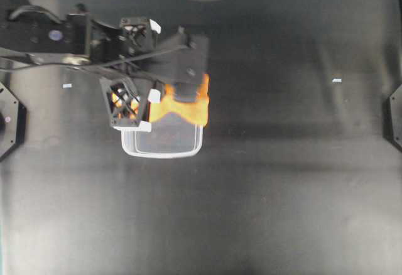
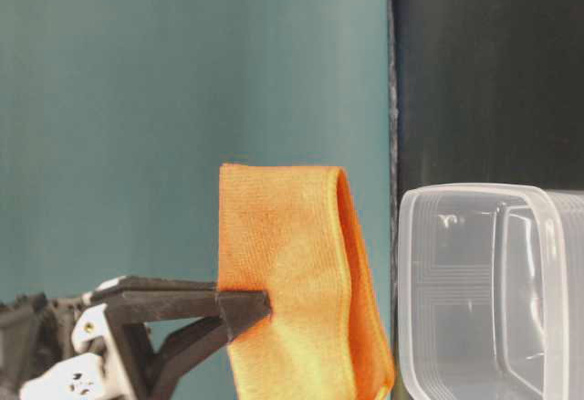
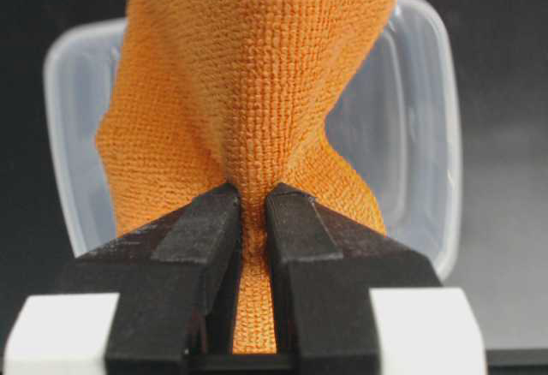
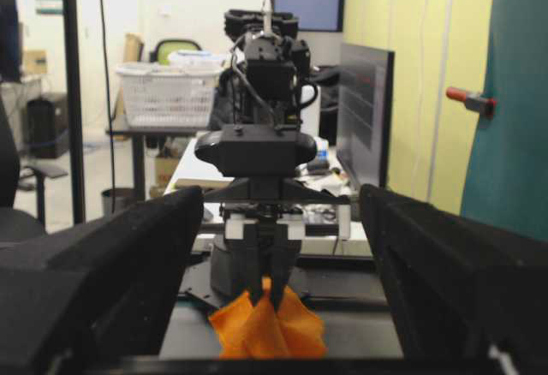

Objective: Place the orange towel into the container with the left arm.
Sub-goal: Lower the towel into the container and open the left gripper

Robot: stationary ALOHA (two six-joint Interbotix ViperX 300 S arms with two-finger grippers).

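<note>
On the dark worktop (image 1: 282, 193), the clear container (image 1: 162, 143) sits seemingly empty as our left arm's fingers (image 3: 251, 212) pinch the orange towel (image 1: 182, 107) tight, holding it above the worktop. From overhead the cloth overlaps the tub's inside, not just its rim; we judge no carry toward the tub's centre is needed before release. Our right fingers (image 4: 282, 264) are parted wide, holding nothing, well away.

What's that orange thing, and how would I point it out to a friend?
Find the black arm's pincer on the dark table. Pinched in it hangs the orange towel, over the clear plastic container. It is the only bright, fuzzy thing there.
</note>
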